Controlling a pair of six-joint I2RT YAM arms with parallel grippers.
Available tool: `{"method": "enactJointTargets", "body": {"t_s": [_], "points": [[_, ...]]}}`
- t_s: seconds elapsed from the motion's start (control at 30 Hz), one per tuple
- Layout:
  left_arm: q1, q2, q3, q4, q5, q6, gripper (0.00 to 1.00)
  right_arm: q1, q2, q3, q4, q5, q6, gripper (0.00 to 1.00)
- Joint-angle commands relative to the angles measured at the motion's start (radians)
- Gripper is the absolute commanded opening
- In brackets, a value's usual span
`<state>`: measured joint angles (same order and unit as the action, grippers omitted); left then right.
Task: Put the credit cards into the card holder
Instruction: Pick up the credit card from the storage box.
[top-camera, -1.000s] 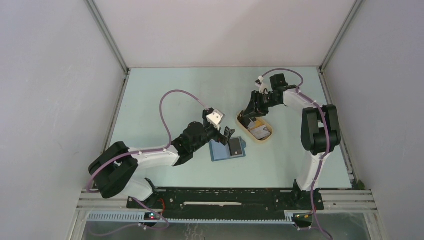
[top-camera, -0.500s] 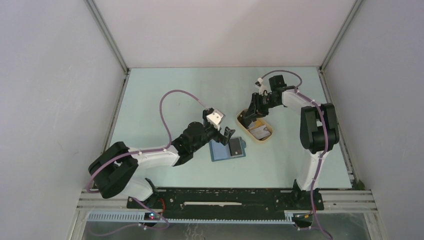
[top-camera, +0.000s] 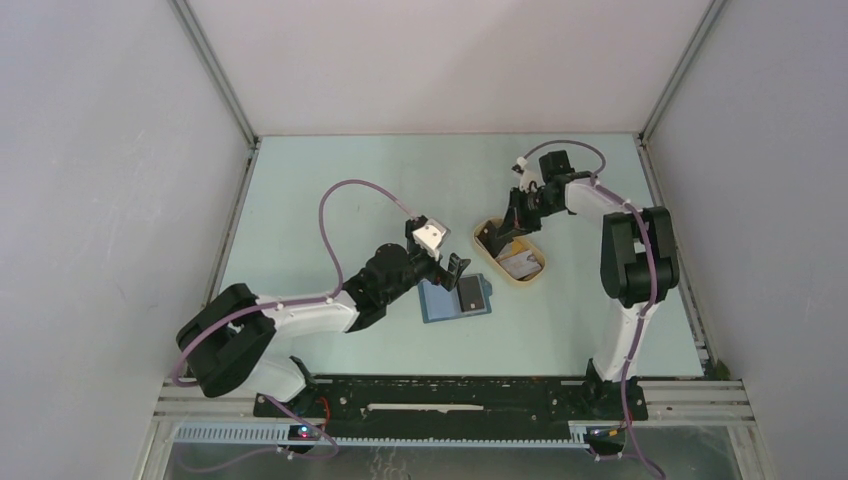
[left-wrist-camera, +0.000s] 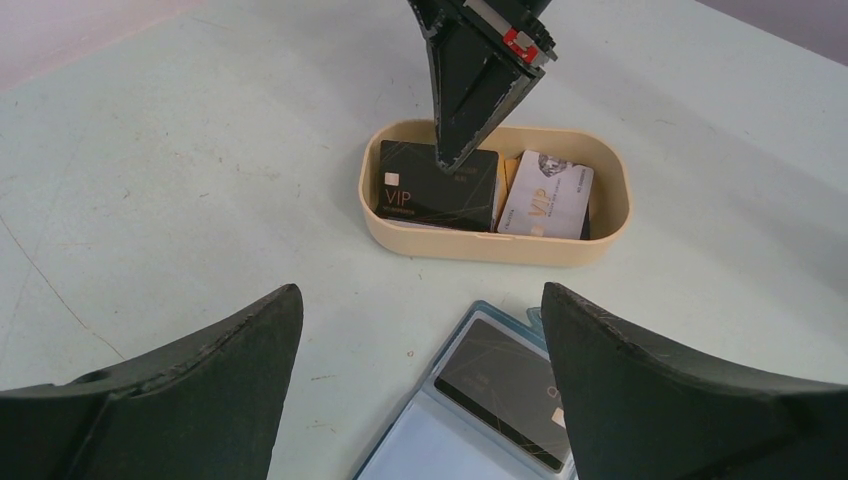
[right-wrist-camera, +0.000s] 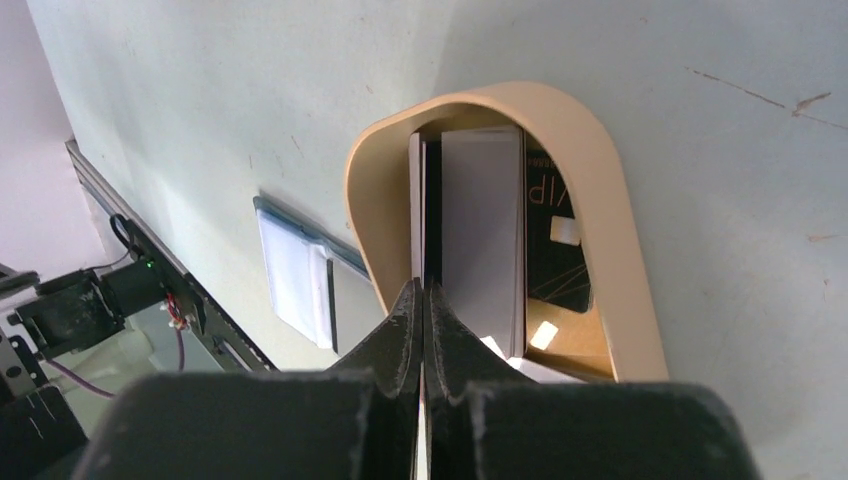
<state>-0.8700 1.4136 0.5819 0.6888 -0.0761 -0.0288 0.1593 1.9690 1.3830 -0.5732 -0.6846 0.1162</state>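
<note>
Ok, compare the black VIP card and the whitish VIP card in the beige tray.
The black card is dark, the whitish card pale grey. In the left wrist view the black card sits in the left half of the tray, the whitish card in the right. The right gripper pinches the black card's top edge; no gripper is on the whitish card. Both say VIP and lean tilted inside the tray.

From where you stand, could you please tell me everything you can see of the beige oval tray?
The beige oval tray is a shallow, plastic-looking dish with a low wall, flat on the pale green table beside the open card holder. A black card and a whitish card, both marked VIP, sit inside. The right gripper, shut, dips in at the black card.
</note>
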Motion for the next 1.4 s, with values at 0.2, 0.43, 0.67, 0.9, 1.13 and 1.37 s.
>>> {"method": "enactJointTargets", "body": {"t_s": [0.2, 0.43, 0.67, 0.9, 1.13, 1.37], "points": [[0.010, -0.221, -0.056, 0.099, 0.082, -0.201, 0.93, -0.039, -0.252, 0.037, -0.135, -0.051, -0.240, 0.00], [0.012, -0.361, -0.184, 0.255, 0.216, -0.407, 0.93, -0.085, -0.463, -0.007, -0.189, -0.246, -0.390, 0.00], [0.011, -0.379, -0.241, 0.405, 0.287, -0.597, 0.93, -0.133, -0.768, -0.176, -0.078, -0.376, -0.400, 0.00], [0.012, -0.393, -0.313, 0.557, 0.264, -0.649, 0.93, -0.152, -0.866, -0.380, 0.063, -0.707, -0.335, 0.00], [0.012, -0.416, -0.298, 0.562, 0.263, -0.629, 0.94, -0.128, -0.883, -0.407, 0.136, -0.740, -0.253, 0.00], [0.012, -0.358, -0.253, 0.587, 0.309, -0.535, 0.96, -0.094, -0.889, -0.426, 0.186, -0.726, -0.200, 0.00]]}}
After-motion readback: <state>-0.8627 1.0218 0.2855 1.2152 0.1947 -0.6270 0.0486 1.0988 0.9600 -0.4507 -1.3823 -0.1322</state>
